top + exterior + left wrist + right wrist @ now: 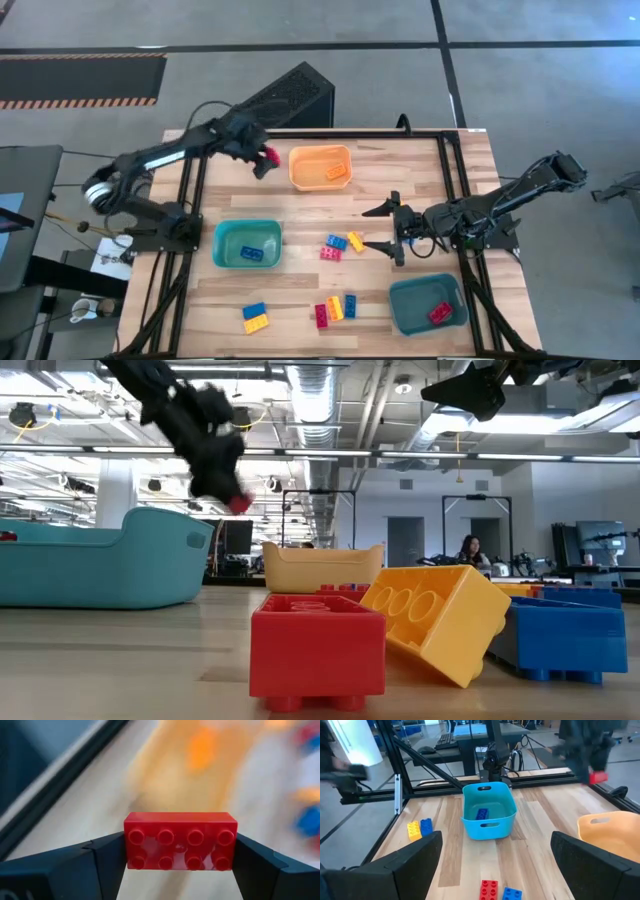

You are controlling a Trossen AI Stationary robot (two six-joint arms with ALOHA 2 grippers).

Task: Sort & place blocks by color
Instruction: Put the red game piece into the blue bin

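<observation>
Partly sorted, judging by the bins: one orange-looking block in the orange bin (320, 166) at the table's far edge, a blue one in the left teal bin (247, 244), a red one in the dark teal bin (428, 304) by the near right corner. Left gripper (264, 162) raised near the far left corner, just beside the orange bin, clamped on a red block (180, 841) held across its ends. Right gripper (394, 229) spread wide and empty, hovering right of centre beside a loose cluster (342, 244). Left to sort: that cluster, a group (335, 309) at the near edge, a blue-yellow pair (255, 318) toward the near left corner. Exact count unclear.
</observation>
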